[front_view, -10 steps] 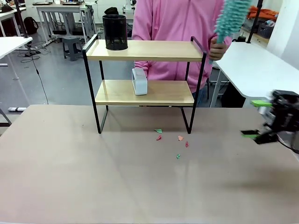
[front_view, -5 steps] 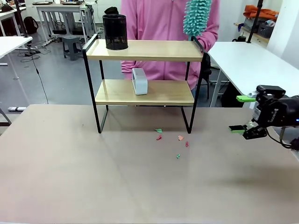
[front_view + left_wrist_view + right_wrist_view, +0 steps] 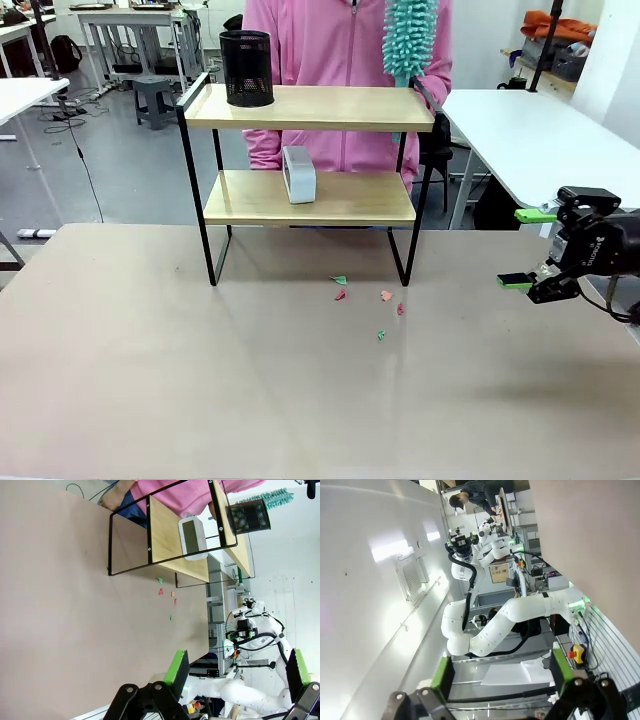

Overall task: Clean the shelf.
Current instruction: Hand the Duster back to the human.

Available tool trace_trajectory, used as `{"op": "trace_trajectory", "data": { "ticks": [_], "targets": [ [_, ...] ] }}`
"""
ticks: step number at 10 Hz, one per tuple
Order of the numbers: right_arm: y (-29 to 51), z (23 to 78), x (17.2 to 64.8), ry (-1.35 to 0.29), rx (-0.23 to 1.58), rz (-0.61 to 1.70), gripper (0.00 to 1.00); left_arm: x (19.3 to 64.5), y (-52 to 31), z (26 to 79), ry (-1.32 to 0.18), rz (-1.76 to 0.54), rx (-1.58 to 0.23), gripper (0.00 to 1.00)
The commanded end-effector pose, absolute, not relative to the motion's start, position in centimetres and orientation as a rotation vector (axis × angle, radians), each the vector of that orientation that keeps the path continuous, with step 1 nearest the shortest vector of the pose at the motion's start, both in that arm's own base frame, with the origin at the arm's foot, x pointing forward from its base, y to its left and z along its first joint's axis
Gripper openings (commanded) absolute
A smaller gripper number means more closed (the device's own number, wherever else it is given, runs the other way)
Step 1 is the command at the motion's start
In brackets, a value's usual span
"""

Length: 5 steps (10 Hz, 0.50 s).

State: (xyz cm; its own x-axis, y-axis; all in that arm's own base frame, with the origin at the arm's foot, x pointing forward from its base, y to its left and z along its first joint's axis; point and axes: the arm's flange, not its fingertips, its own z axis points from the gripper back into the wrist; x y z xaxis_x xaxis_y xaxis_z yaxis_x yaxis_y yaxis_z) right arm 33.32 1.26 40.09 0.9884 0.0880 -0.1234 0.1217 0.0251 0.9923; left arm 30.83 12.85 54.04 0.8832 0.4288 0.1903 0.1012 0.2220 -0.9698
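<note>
With its green-padded fingers spread wide and holding nothing, the right gripper [image 3: 527, 249] hovers at the counter's [image 3: 150, 380] right edge, likely waiting to be handed the teal duster [image 3: 408, 35] that the person in pink holds upright behind the shelf [image 3: 310, 110]. The left gripper [image 3: 235, 669] is likewise spread and empty. The shelf stands mid-counter, carrying a black mesh cup [image 3: 246, 68] above and a white box [image 3: 298, 174] below. Paper scraps [image 3: 368, 299] lie before it. No legible writing.

The left gripper [image 3: 235, 672] hangs with jaws apart over the table [image 3: 60, 605]; the shelf [image 3: 175, 535] holds a white box [image 3: 192, 537] and a black cup [image 3: 247, 516]; scraps [image 3: 167, 595] lie beside it.
</note>
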Motion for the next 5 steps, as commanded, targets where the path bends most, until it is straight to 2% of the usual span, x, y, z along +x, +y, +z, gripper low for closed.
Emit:
{"op": "trace_trajectory", "data": {
  "ticks": [1,5],
  "targets": [
    [1.15,40.23,33.21,0.167,1.557,-0.018,1.00,30.67,13.03,54.24,-0.473,0.217,-1.343,1.00],
    [1.15,40.23,33.21,0.167,1.557,-0.018,1.00,30.67,13.03,54.24,-0.473,0.217,-1.343,1.00]
  ]
}}
